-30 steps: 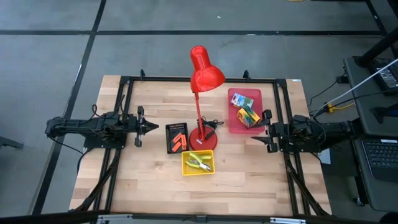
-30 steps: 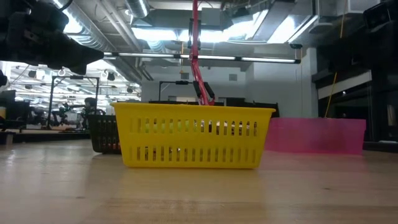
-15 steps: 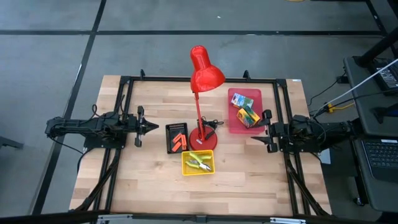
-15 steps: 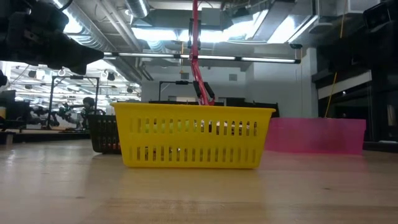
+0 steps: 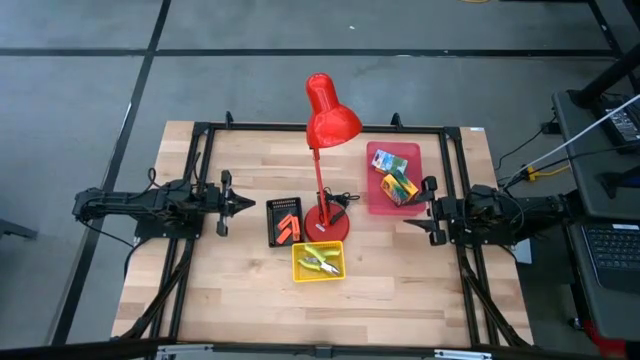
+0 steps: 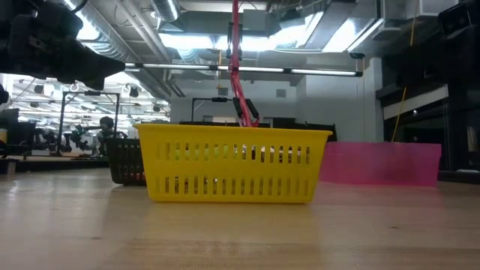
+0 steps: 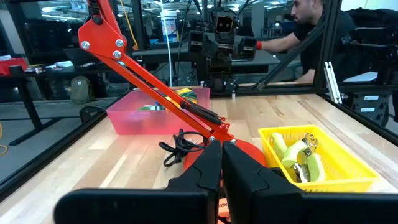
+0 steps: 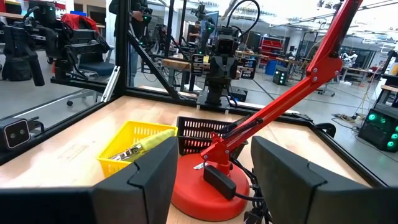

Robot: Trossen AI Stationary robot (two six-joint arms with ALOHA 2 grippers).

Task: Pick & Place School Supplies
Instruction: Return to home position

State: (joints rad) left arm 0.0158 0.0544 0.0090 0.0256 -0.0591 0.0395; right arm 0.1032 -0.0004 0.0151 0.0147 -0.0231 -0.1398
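Crayon boxes (image 5: 397, 183) lie in the pink tray (image 5: 374, 200) at the right. Small orange pieces (image 5: 288, 225) lie in the black tray (image 5: 272, 236). Pliers with yellow-green handles (image 5: 319, 263) lie in the yellow tray (image 5: 300, 273); they also show in the left wrist view (image 7: 300, 154). My left gripper (image 5: 248, 203) is shut and empty, left of the black tray, pointing toward the table's right. My right gripper (image 5: 424, 212) is open and empty, beside the pink tray's near right corner, pointing toward the table's left.
A tall red desk lamp (image 5: 326, 120) stands mid-table, its round base (image 5: 328, 222) between the black and pink trays, just behind the yellow tray. A black frame (image 5: 200, 140) rims the table. A person (image 7: 311, 25) stands beyond the right edge.
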